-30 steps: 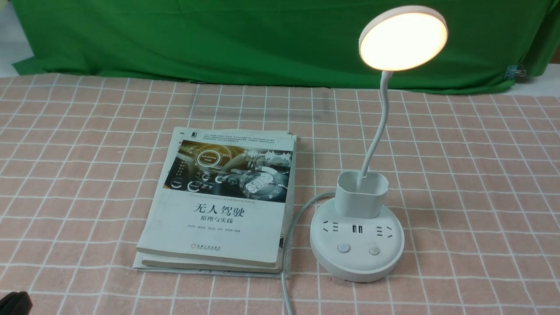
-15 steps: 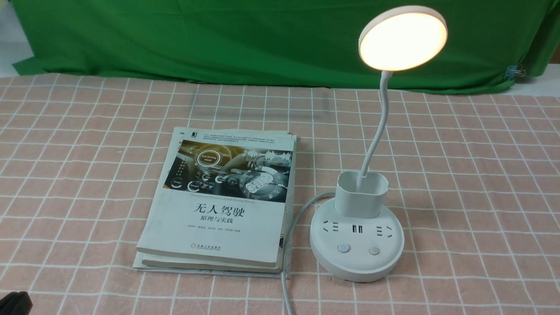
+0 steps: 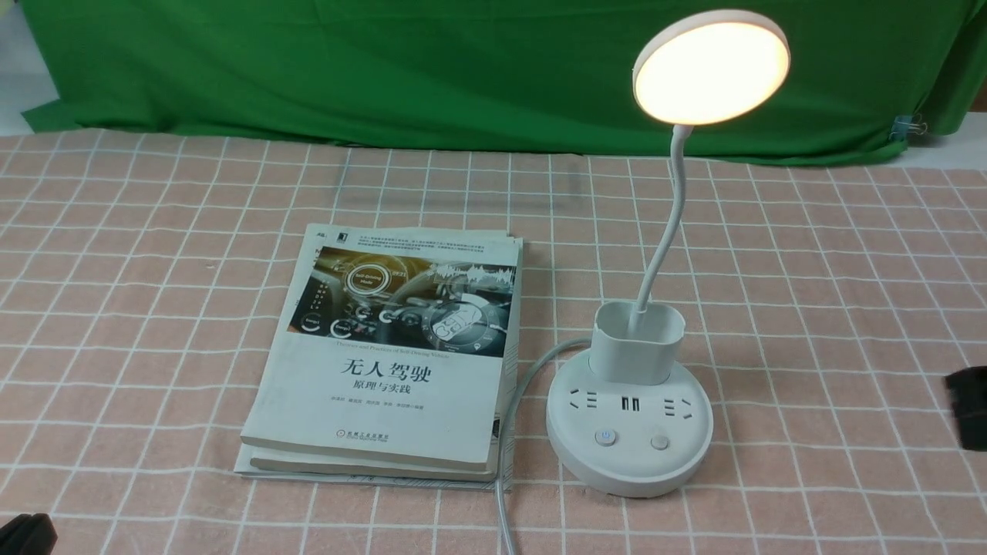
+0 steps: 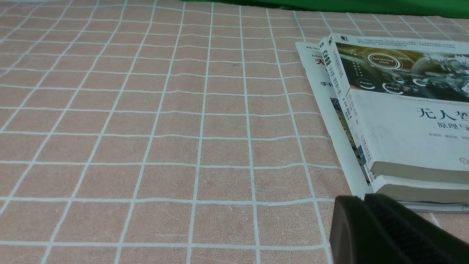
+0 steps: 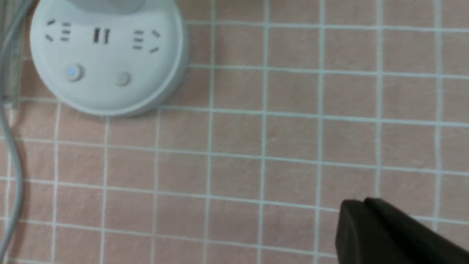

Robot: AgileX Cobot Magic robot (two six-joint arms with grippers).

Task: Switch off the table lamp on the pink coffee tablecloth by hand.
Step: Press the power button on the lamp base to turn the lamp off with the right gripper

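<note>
The white table lamp [image 3: 628, 416] stands on the pink coffee tablecloth [image 3: 810, 308], right of centre. Its round disc head [image 3: 710, 68] glows warm yellow. Its round base has sockets and two buttons; the left button [image 3: 605, 438] shows a blue light. The base also shows in the right wrist view [image 5: 106, 55]. My right gripper [image 3: 970, 407] shows at the right edge, apart from the lamp, its jaws shut and empty [image 5: 362, 203]. My left gripper [image 3: 23, 533] sits at the lower left corner, shut and empty [image 4: 362, 200], near the books.
Three stacked books [image 3: 393, 354] lie left of the lamp, touching its grey power cord [image 3: 505, 462]. The books also show in the left wrist view [image 4: 395, 110]. A green cloth [image 3: 385, 69] hangs along the back.
My right gripper has come into the front view at the right edge. The lamp stays lit and the left gripper has not moved.
</note>
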